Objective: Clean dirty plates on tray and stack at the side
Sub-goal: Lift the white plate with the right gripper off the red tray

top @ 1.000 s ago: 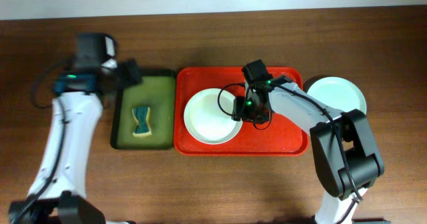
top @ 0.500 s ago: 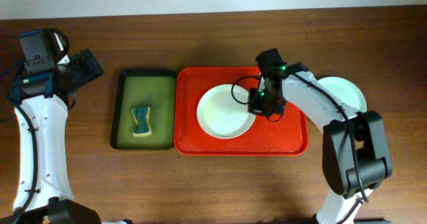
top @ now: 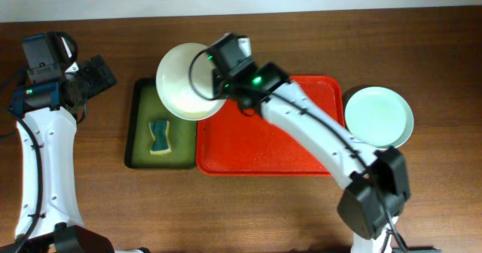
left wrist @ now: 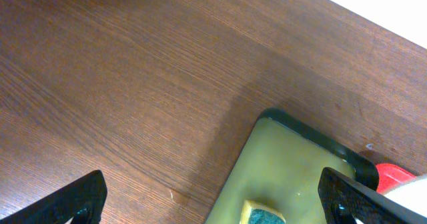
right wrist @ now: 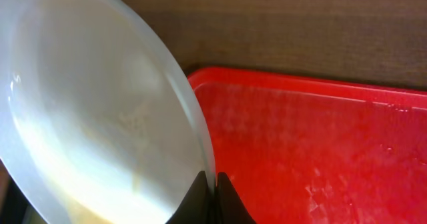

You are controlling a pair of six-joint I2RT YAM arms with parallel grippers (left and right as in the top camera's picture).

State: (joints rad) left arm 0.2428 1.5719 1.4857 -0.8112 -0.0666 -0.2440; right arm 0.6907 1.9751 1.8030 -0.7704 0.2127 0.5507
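Two plates are all I can count: the white plate pinched by its rim in my right fingers, and a pale green plate lying on the counter hard against the right rim of the red tray. Whether another plate lies under the green one I cannot tell.

My right fingers are clamped tight on the white plate's edge. It is lifted and tilted, hanging over the top-left corner of the red tray, the top-right corner of the dark green tray and a strip of wood beyond them. From my right wrist, the plate fills the left side, and the tray's floor shows plain red to the right of my fingers.

My left fingers are spread wide and grip nothing. They hover over open wood well to the left of the green tray. From my left wrist, the counter runs bare up to that tray's near corner.

One red tray, one green tray and one sponge, blue-green and yellow, which lies in the green tray's lower half, apart from its walls.
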